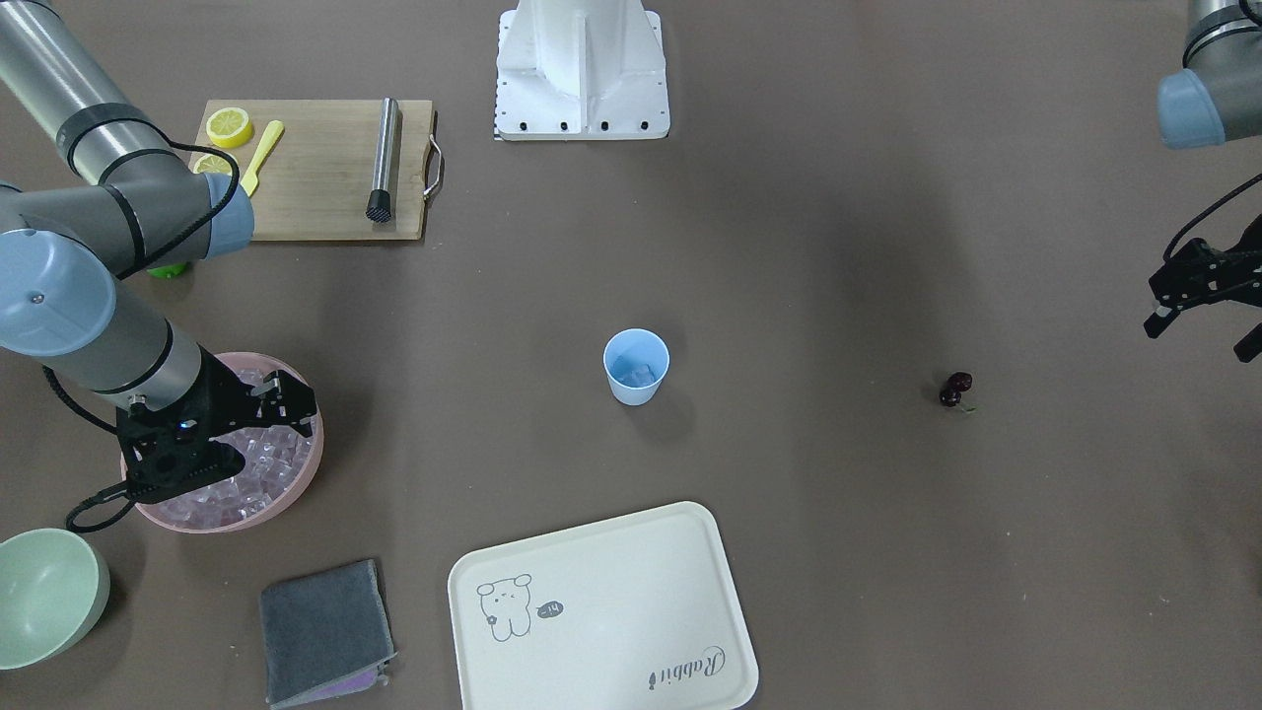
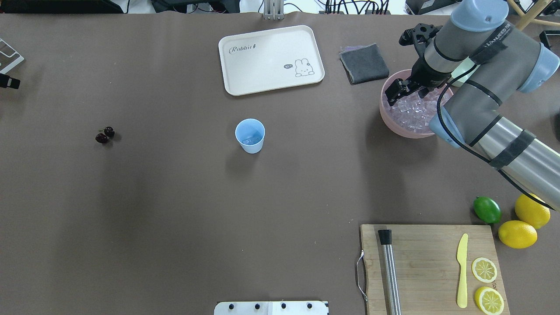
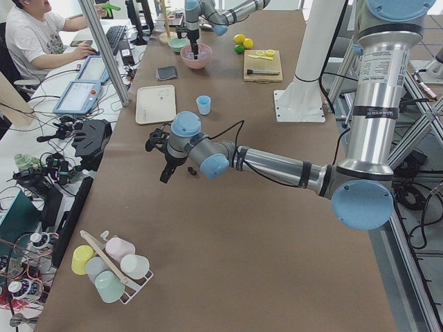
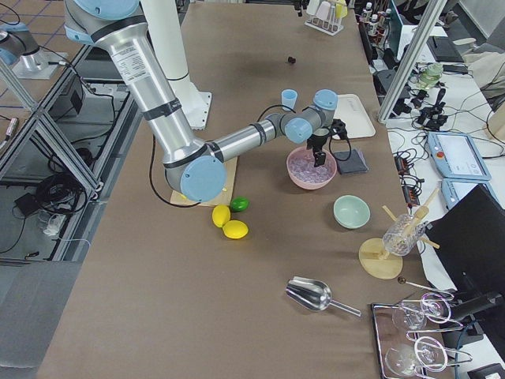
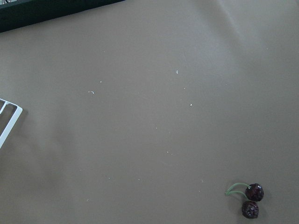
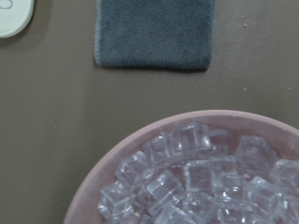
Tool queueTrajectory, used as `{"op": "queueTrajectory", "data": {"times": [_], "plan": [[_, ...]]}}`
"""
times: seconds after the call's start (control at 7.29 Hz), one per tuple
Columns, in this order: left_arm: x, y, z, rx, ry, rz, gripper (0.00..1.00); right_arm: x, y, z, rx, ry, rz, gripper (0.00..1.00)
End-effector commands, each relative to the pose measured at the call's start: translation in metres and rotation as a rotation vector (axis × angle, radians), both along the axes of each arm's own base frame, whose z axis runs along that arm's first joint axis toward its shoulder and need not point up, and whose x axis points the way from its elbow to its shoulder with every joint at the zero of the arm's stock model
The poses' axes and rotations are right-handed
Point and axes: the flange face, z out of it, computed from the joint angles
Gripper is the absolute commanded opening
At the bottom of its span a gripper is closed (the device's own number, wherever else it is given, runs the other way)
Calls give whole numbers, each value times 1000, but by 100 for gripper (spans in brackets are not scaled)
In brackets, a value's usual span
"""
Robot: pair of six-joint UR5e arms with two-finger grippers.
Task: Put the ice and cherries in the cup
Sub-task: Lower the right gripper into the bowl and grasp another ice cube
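As far as I can judge, the task is sitting partway through. The small light-blue plastic cup (image 1: 636, 367) is standing upright on the brown worktop (image 1: 789, 296), well apart from both sets of fingers and roughly between them. At least one of the clear glassy ice cubes (image 1: 641, 375) is already lying in its bottom. The right fingers (image 2: 396, 91) are hanging spread apart directly over the round pink bowl (image 1: 232, 526), with the heap of loose ice just beneath them. Nothing is showing between them, so they seem to be going for a further cube. The pair of dark red cherries on a green stem (image 1: 955, 389) is lying on the bare worktop, outside the cup, near the left fingers (image 1: 1161, 318) and a little toward the cup from them. Those left fingers are hovering released and empty. What is remaining, then, is any further ice and the whole of the cherry step
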Motion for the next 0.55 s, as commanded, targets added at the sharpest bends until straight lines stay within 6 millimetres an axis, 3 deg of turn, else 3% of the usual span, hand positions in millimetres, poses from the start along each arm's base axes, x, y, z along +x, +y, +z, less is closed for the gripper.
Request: {"op": "queueTrajectory", "data": {"times": [0.0, 0.14, 0.41], "plan": [[10, -18, -34, 50, 24, 6, 98, 35, -8, 16, -45, -3, 24, 99], [13, -24, -47, 71, 30, 11, 98, 47, -13, 19, -60, -20, 31, 99], [25, -35, -71, 92, 40, 19, 98, 31, -9, 16, -49, -15, 14, 99]]}}
